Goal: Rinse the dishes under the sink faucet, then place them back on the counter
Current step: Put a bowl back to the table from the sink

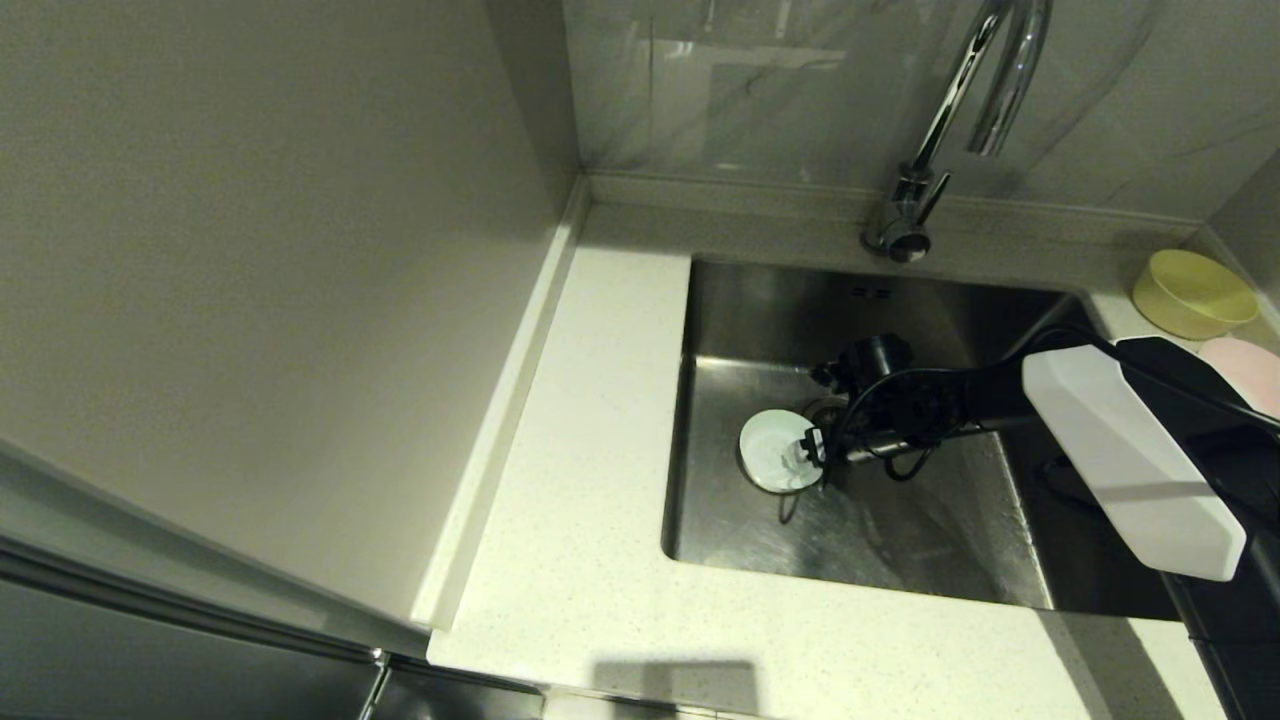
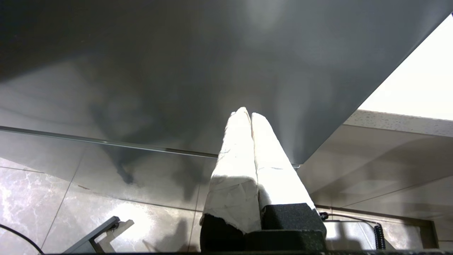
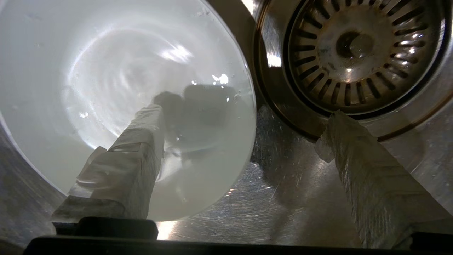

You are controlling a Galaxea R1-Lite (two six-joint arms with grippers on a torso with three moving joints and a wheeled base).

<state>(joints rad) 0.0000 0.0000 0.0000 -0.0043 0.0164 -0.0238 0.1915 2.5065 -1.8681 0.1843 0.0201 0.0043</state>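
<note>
One unmarked white bowl point(image 1: 777, 451) in sink point(image 1: 900, 560)

Sink point(image 1: 760, 320) sunk into the tabletop point(image 1: 590, 450), toward its right side, with a broad stretch of tabletop to the left and a strip in front. Faucet point(image 1: 915, 190) behind the sink at the back edge, spout arching forward over the basin. One bowl point(image 1: 775, 450) on the sink floor, left of centre, just beside the drain point(image 3: 357, 53). Right gripper point(image 1: 815, 445) down in the sink, reaching in from the right, spread across the bowl's rim: one finger point(image 3: 131, 156) inside the bowl, the other point(image 3: 368, 177) outside, near the drain. Two more bowls on the tabletop right of the sink, one point(image 1: 1192, 292) at the back corner, another point(image 1: 1250, 368) just in front of it, partly behind the arm. Left gripper point(image 2: 249, 117) low beside the cabinet front, below the tabletop edge.
</note>
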